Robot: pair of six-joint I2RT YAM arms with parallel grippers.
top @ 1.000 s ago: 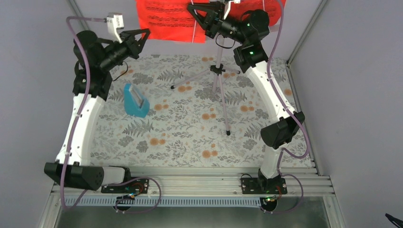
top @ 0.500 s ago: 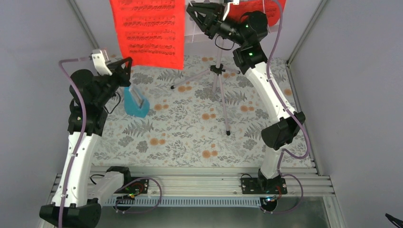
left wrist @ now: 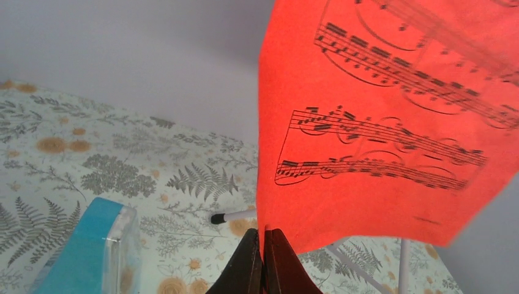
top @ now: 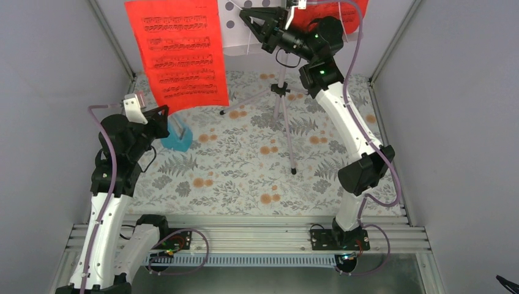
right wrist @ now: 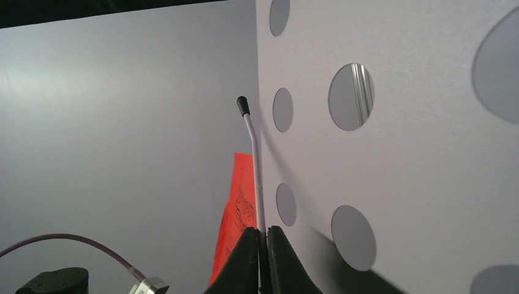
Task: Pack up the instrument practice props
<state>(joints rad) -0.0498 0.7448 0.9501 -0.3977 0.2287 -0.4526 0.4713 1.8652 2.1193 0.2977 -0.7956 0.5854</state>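
Holding the red sheet (top: 177, 55) aloft at upper left by its bottom edge, the closed left fingers (left wrist: 248, 269) seem to be clearing the lilac music stand (top: 280, 90), clamped at top centre by the right fingers (right wrist: 248, 263) on its wire arm (right wrist: 256, 159); next, lay the page by the blue metronome (top: 179, 142) on the desk (top: 245, 177).

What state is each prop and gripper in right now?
left gripper, shut on red sheet-music page.
red sheet-music page, raised, pinched by one corner.
music stand, upright on its tripod.
second red page, on music stand, partly hidden.
metronome, standing on table.
right gripper, shut on music stand's wire arm.
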